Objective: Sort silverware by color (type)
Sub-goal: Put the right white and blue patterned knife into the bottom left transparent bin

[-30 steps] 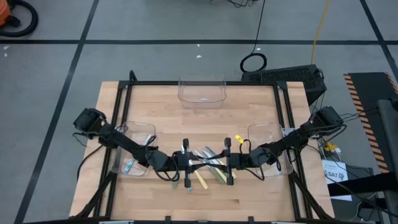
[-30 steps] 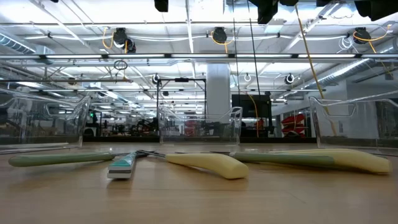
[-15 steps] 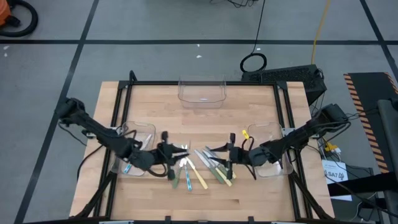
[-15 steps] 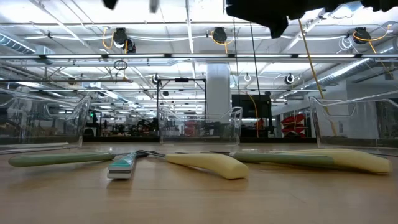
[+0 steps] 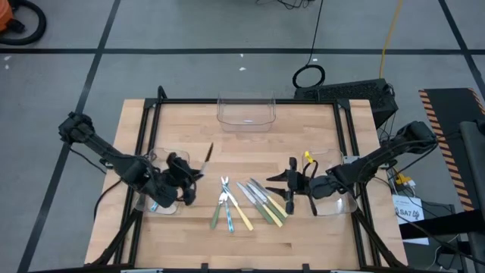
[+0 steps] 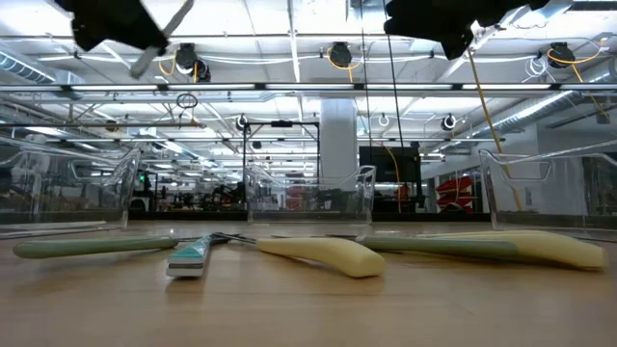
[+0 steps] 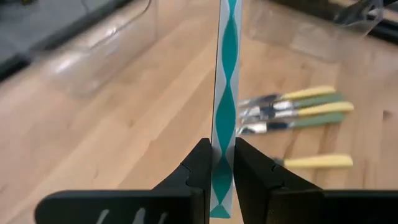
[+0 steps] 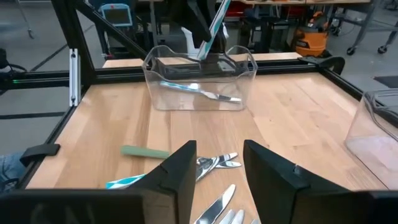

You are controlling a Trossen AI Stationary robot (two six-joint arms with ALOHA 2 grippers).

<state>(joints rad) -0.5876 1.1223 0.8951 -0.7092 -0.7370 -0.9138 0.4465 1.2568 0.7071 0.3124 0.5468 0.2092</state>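
Note:
My left gripper (image 5: 189, 174) is shut on a utensil with a teal-and-white patterned handle (image 7: 224, 93), above the inner wall of the left clear bin (image 5: 163, 182). That bin holds one blue-handled utensil (image 8: 199, 90). The rest of the silverware lies flat in a loose pile at the table's middle: green (image 5: 214, 220), yellow (image 5: 244, 218) and a green-and-yellow cluster (image 5: 267, 205). My right gripper (image 5: 279, 189) hovers open just right of the pile, with nothing between its fingers (image 8: 180, 168). My left gripper pinches the patterned handle near its free end (image 7: 222, 186) between its two fingers (image 7: 198, 171). The handle runs on forward past the fingertips. The utensil is lifted clear and tilted, its silver head (image 5: 209, 150) higher and pointing toward the far side.
A clear bin (image 5: 246, 110) stands at the far edge's middle, and another clear bin (image 5: 330, 182) at the right, behind my right gripper. A black frame (image 5: 151, 114) borders the wooden table. Bare wood lies between the pile and the far bin.
My left gripper has left the pile, gone down a little and toward the table's left edge to the left bin, and turned, carrying the patterned utensil, which now points up. My right gripper has drawn back from the pile toward the table's right edge and come down a little.

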